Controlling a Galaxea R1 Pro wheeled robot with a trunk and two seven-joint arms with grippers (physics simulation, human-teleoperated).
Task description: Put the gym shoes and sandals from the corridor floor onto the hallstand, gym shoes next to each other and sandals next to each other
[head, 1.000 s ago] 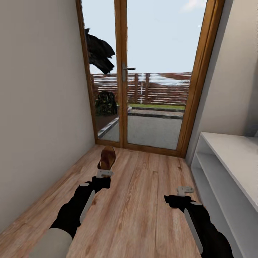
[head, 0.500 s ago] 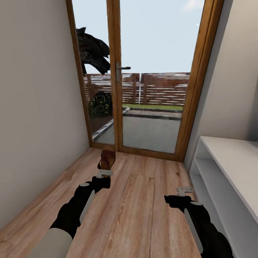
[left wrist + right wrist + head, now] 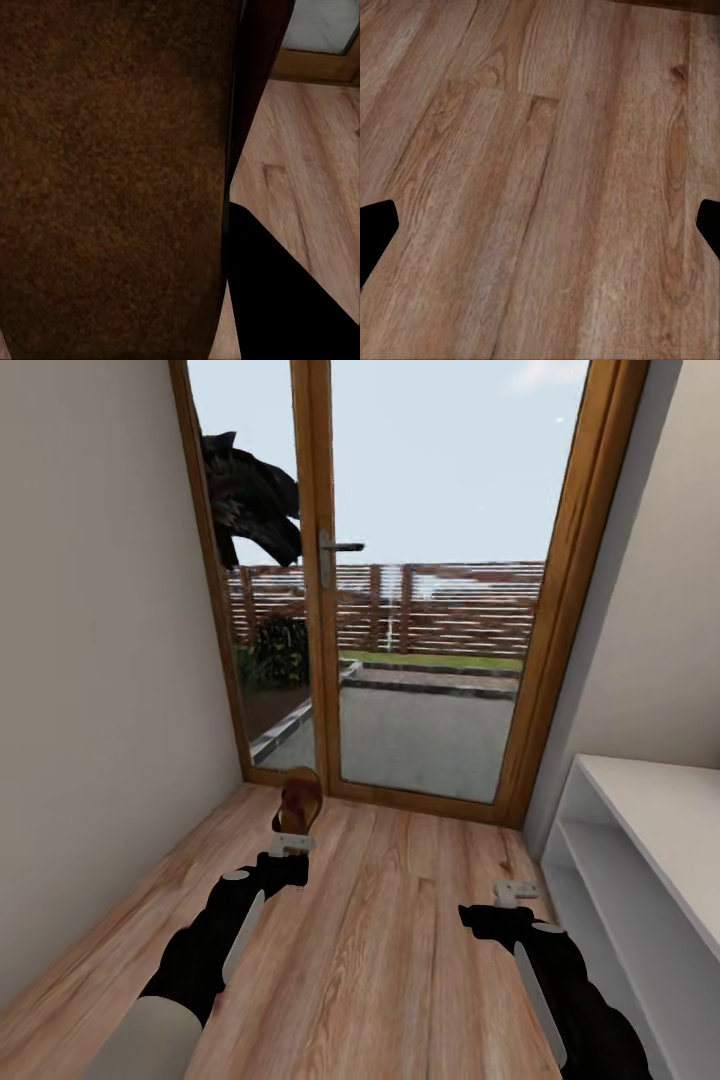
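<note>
item: sandal (image 3: pixel 299 802), dark brown, clamped upright in the left gripper (image 3: pixel 292 845) above the corridor floor (image 3: pixel 390 950). likely light, fairly stiff-soled; heel-end hold looks adequate. right gripper (image 3: pixel 517 893): fingers apart, carrying nothing. hallstand (image 3: pixel 655 810) at right.

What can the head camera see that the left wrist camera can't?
Head view alone: the wooden fence outside, the white shoe rack, the right gripper, open above the floor, and the left gripper holding a sandal up. Left wrist view alone: the sandal's grainy brown surface very close. Both: the sandal, the glass door and the wood floor.
</note>
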